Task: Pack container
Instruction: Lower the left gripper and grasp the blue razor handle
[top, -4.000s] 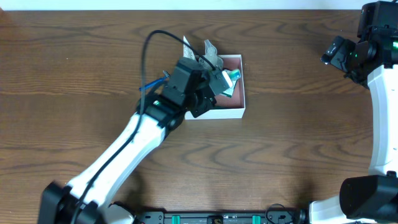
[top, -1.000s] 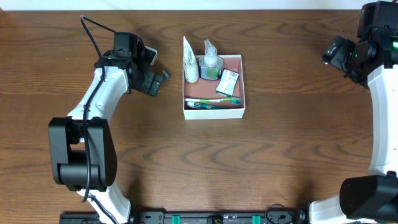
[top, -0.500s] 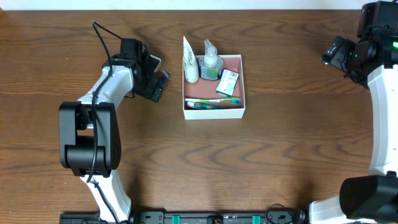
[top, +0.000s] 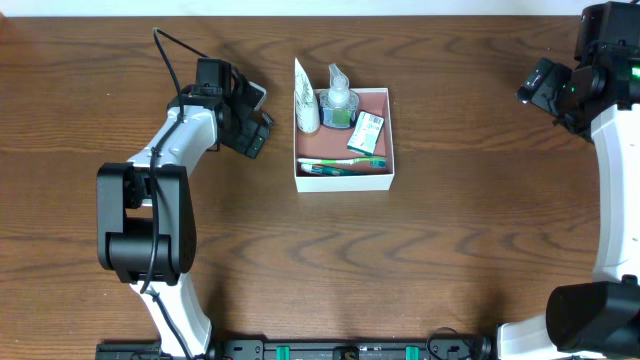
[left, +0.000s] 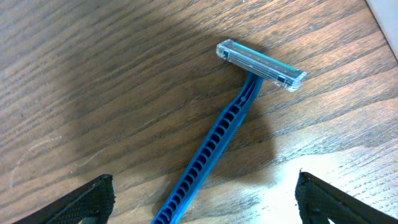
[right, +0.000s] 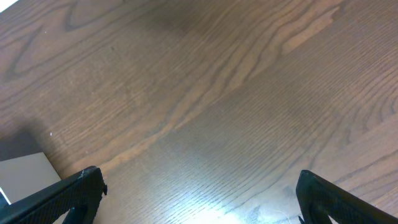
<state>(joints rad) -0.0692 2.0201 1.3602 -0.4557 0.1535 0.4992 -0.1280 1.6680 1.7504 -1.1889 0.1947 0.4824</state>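
Note:
The container (top: 389, 172), a square white-walled box with a pinkish floor, sits at the table's middle back. It holds a white tube (top: 306, 100), a clear pump bottle (top: 340, 96), a green-and-white soap box (top: 367, 130) and a toothbrush (top: 340, 163). My left gripper (top: 252, 128) hovers just left of it, open. In the left wrist view a blue razor (left: 217, 140) lies on the wood, its handle running down between the open fingers (left: 84, 202) of the left gripper (left: 202, 208), apart from both. My right gripper (top: 545, 88) is open at the far right, holding nothing.
Bare brown wood surrounds the container. The right wrist view shows wood grain between the wide-apart fingertips (right: 78, 193) of the right gripper (right: 202, 199), and a pale flat corner (right: 22, 177) at the left edge. The table's far edge runs along the top of the overhead view.
The left gripper, over the container four seconds ago, has gone out to the left and over the last second drifted slightly back toward the container. The right arm has stayed still.

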